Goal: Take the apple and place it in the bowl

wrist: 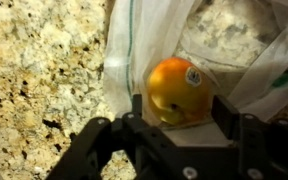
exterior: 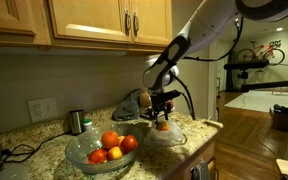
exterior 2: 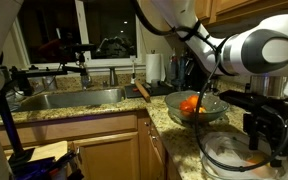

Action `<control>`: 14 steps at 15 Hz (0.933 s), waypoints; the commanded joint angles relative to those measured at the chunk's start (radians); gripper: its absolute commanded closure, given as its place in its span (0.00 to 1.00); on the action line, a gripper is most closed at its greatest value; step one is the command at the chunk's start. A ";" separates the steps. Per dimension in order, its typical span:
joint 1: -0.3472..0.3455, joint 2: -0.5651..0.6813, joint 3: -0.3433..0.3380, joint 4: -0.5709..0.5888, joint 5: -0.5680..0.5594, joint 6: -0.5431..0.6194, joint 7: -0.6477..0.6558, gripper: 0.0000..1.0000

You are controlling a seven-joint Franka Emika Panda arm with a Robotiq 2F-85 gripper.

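Apple (wrist: 174, 90) below the open gripper (wrist: 180, 102).
Sticker (wrist: 193, 75) at the fruit's 1 o'clock (print too blurred to read); fingers (wrist: 228, 118) are open above it, not touching it.

Speckled granite countertop (wrist: 39, 70) spreads beneath the jaws and off to one side of them in the wrist view. In an exterior view a metal cup (exterior: 76, 121) stands against the wall well apart from the jaws, with a white wall outlet (exterior: 41, 109) farther out still, and wooden cabinets (exterior: 94, 20) hang high above jaw level. A bicycle (exterior: 261, 50) stands far behind the jaws in the next room. In an exterior view a steel sink (exterior 2: 69, 98) with its faucet (exterior 2: 111, 75) sits far along the counter from the jaws, under a dark window (exterior 2: 74, 30), and a paper towel roll (exterior 2: 155, 68) stands between sink and jaws.
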 commanded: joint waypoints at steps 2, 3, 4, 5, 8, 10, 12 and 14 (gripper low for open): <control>0.010 0.035 -0.015 0.042 -0.004 -0.045 -0.016 0.08; 0.008 0.043 -0.016 0.049 -0.003 -0.048 -0.017 0.07; 0.008 0.048 -0.016 0.053 -0.003 -0.051 -0.016 0.10; 0.007 0.052 -0.017 0.058 -0.003 -0.055 -0.016 0.10; 0.007 0.063 -0.018 0.073 -0.003 -0.068 -0.016 0.17; 0.008 0.063 -0.019 0.080 -0.005 -0.075 -0.015 0.40; 0.009 0.064 -0.019 0.086 -0.006 -0.079 -0.014 0.35; 0.010 0.065 -0.020 0.090 -0.008 -0.081 -0.013 0.46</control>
